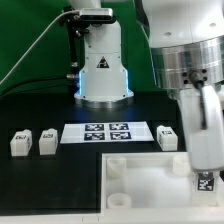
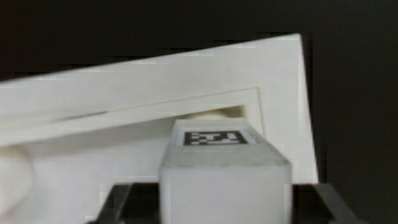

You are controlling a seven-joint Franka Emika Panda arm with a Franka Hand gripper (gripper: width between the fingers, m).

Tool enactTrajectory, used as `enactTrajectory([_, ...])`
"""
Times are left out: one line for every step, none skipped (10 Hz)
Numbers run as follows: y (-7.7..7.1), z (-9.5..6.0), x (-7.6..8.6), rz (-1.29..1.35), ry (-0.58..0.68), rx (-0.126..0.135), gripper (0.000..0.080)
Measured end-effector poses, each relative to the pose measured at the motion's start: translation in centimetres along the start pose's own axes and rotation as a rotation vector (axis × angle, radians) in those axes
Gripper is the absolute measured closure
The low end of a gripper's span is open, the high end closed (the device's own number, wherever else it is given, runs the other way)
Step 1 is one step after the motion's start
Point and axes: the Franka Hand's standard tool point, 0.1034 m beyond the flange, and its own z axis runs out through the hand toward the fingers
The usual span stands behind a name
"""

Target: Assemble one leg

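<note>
My gripper [image 1: 204, 160] is at the exterior view's right, shut on a leg [image 1: 205, 182], a small white post with a black-and-white tag. It holds the leg upright over the right part of the large white tabletop panel [image 1: 140, 190]. In the wrist view the leg [image 2: 222, 160] fills the space between the dark fingers [image 2: 135, 200], tag facing the camera, with the panel [image 2: 143, 105] just beyond it. Three more legs lie on the black table: two at the left [image 1: 22, 143] [image 1: 47, 143] and one at the right [image 1: 168, 137].
The marker board [image 1: 108, 131] lies between the loose legs, in front of the robot's white base [image 1: 103, 75]. The panel has round sockets [image 1: 118, 167] at its corners. A cable runs at the back left.
</note>
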Motion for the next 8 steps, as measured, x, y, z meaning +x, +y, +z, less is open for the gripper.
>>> enactTrajectory([-0.1,0.0,0.0,0.052,0.001,0.003,0.0505])
enactTrajectory([-0.1,-0.1,0.0,0.086,0.005,0.005,0.0505])
enactTrajectory([-0.1,-0.2,0.1,0.127,0.012,0.01,0.0505])
enactTrajectory([0.0,0.0,0.0,0.162,0.008,0.007,0.0505])
enactTrajectory([0.0,0.0,-0.1,0.132,0.006,0.006,0.0396])
enactTrajectory([0.0,0.0,-0.1,0.132,0.006,0.006,0.0257])
enactTrajectory([0.1,0.0,-0.1,0.127,0.006,0.006,0.0184])
enactTrajectory([0.9,-0.4,-0.3,0.114,0.005,0.003,0.0184])
